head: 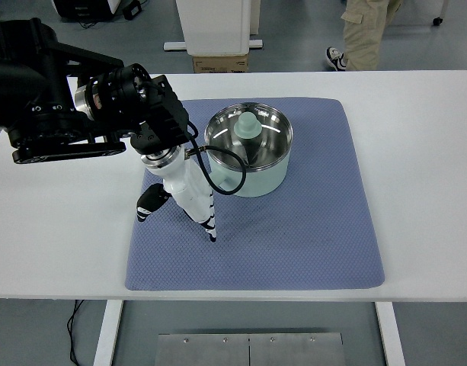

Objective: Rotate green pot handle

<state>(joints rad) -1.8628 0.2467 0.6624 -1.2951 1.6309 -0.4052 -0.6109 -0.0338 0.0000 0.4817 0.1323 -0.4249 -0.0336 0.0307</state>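
A pale green pot (252, 152) with a shiny steel inside stands on the blue-grey mat (309, 213), upper middle. A pale green knob stands on its lid, rounded end up. My left hand (180, 202), white with black fingertips, hangs over the mat just left of the pot, touching its handle. Its fingers (209, 227) point down and toward the near edge, relaxed, holding nothing. A black cable (222, 164) loops from the wrist in front of the pot's left wall. The right arm does not show.
The mat lies on a white table (423, 175). A person's legs (366, 34) pass beyond the table's far edge at upper right. A white cabinet base and a cardboard box (220, 63) stand behind the table.
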